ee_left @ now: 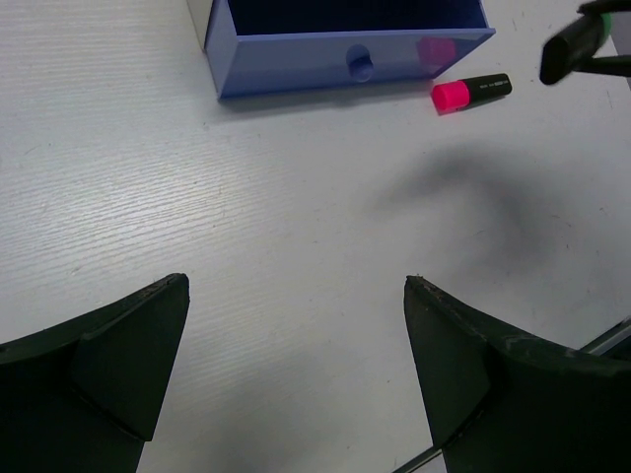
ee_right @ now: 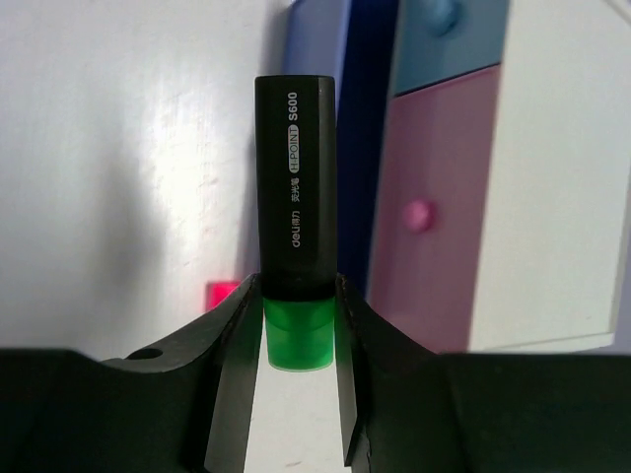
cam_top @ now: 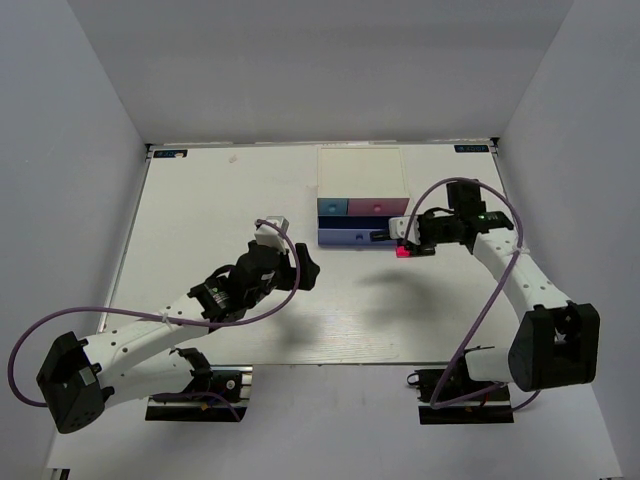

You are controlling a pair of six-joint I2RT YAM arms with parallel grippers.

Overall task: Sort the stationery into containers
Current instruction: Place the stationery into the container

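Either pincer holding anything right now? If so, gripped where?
Right pincer holds the green-capped highlighter, pinched at its green cap end, black barrel sticking out. Left pincer is open and empty.

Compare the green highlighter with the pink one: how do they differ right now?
Cap: the green highlighter is green-capped, the pink highlighter pink-capped. Hold: the green one is clamped at its cap by the right gripper; the pink one is free. Pose: the pink one lies flat on the table by the open drawer; the green one is off the table. Both have short black bodies, and neither is in a drawer.
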